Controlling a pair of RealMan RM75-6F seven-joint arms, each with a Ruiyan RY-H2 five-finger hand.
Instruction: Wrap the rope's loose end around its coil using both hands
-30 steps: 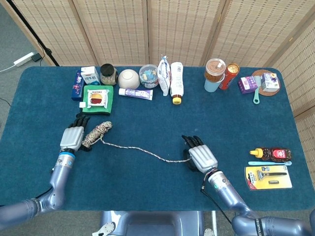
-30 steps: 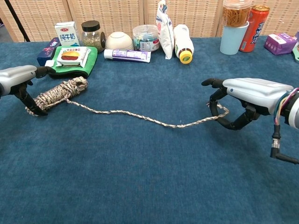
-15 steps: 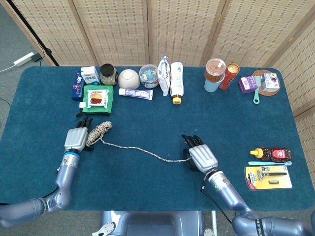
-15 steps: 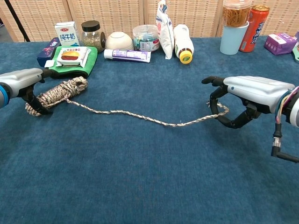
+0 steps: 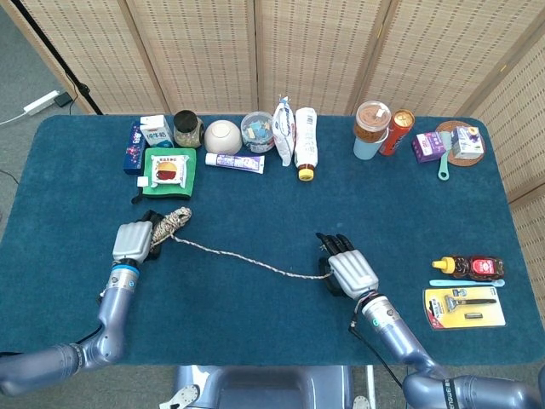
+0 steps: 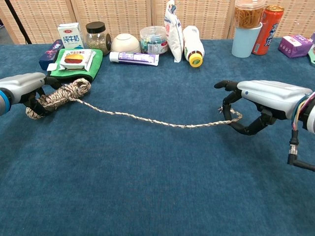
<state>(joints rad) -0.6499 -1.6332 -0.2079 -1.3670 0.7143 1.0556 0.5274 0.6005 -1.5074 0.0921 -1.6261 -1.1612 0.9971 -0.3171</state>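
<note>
A braided rope coil (image 5: 173,221) (image 6: 63,91) lies at the left of the blue table (image 5: 272,341). My left hand (image 5: 134,240) (image 6: 20,84) grips the coil's outer end with its fingers curled round it. From the coil a single strand (image 5: 247,260) (image 6: 147,119) runs nearly straight to the right. My right hand (image 5: 351,271) (image 6: 265,95) holds the rope's loose end (image 6: 230,118), pinched between its curled fingers and thumb, just above the cloth.
A green cloth with a snack packet (image 5: 169,168) (image 6: 75,61) sits just behind the coil. Milk carton (image 5: 156,129), jar, bowl (image 5: 223,135), toothpaste and bottles line the far edge. A sauce bottle (image 5: 468,267) and razor pack (image 5: 464,308) lie at the right.
My left hand has closed round the coil and drawn it slightly back and left. The strand, slack before, is now pulled nearly straight. The right hand has barely moved.
</note>
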